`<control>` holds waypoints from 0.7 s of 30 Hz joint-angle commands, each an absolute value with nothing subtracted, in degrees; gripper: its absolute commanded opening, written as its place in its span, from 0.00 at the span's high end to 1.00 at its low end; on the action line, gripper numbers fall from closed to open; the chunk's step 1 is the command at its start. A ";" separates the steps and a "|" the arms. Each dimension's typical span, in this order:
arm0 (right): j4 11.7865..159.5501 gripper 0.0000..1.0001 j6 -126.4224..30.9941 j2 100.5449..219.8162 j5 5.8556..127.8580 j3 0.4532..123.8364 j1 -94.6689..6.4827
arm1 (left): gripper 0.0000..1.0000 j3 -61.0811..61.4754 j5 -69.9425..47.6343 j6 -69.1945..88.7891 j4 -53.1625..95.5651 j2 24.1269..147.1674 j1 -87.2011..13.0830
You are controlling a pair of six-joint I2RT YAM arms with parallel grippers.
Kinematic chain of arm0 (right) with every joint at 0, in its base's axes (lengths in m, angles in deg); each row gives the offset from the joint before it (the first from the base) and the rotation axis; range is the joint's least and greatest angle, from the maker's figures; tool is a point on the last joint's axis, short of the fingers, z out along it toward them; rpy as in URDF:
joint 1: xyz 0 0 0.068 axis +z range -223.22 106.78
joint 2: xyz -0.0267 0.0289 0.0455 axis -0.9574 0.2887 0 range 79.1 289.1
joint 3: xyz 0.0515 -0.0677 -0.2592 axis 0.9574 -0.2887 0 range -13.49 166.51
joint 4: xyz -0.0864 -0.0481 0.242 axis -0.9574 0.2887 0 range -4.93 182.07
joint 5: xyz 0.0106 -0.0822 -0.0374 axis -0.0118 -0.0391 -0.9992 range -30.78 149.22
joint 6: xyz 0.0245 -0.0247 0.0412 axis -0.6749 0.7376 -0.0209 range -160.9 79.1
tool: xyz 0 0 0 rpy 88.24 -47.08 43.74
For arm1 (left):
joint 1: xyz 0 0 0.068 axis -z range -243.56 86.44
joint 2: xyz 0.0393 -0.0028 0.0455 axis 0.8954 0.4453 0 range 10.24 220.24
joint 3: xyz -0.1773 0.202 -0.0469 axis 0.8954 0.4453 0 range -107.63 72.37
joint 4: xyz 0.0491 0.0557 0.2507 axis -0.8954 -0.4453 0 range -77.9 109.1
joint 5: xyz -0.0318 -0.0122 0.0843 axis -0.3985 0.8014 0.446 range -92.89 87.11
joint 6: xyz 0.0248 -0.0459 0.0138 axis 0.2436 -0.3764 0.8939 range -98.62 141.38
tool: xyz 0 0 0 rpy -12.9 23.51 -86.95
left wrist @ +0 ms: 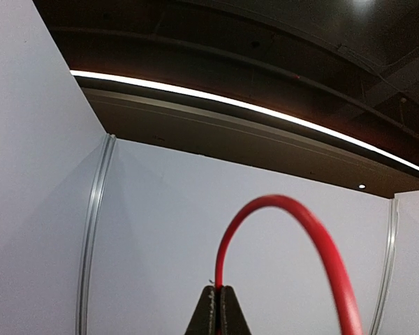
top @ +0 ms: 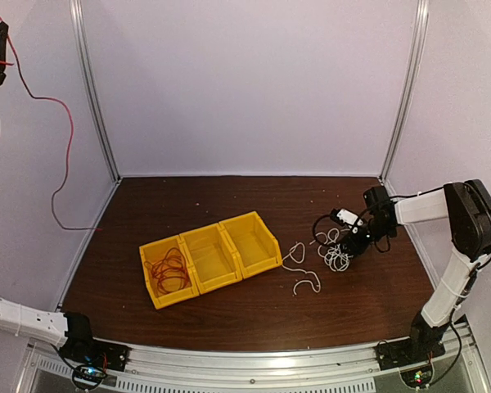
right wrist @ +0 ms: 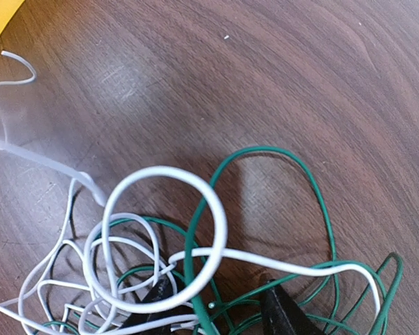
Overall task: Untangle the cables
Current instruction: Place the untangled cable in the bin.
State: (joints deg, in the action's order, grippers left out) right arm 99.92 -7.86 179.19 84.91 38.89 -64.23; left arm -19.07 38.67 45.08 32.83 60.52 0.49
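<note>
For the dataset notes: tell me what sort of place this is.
Probably a robot test cell in a lab: white panel walls on metal posts enclose a brown table holding yellow sorting bins.

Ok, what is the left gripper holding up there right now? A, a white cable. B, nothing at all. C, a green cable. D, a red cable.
D: in the left wrist view the left gripper is shut on a red cable, which arches up and over from between its closed fingertips.
</note>
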 commanded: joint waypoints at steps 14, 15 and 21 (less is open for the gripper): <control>120.56 0.34 -5.98 161.41 97.18 49.43 -63.62 | 1.00 -27.26 52.88 39.82 8.44 70.72 0.23; 120.79 0.33 -6.23 160.32 97.00 49.44 -63.52 | 1.00 -27.22 53.94 39.25 7.57 70.76 0.25; 119.85 0.28 -9.50 153.97 99.03 47.81 -62.88 | 1.00 -23.73 55.69 32.26 -0.90 70.25 0.23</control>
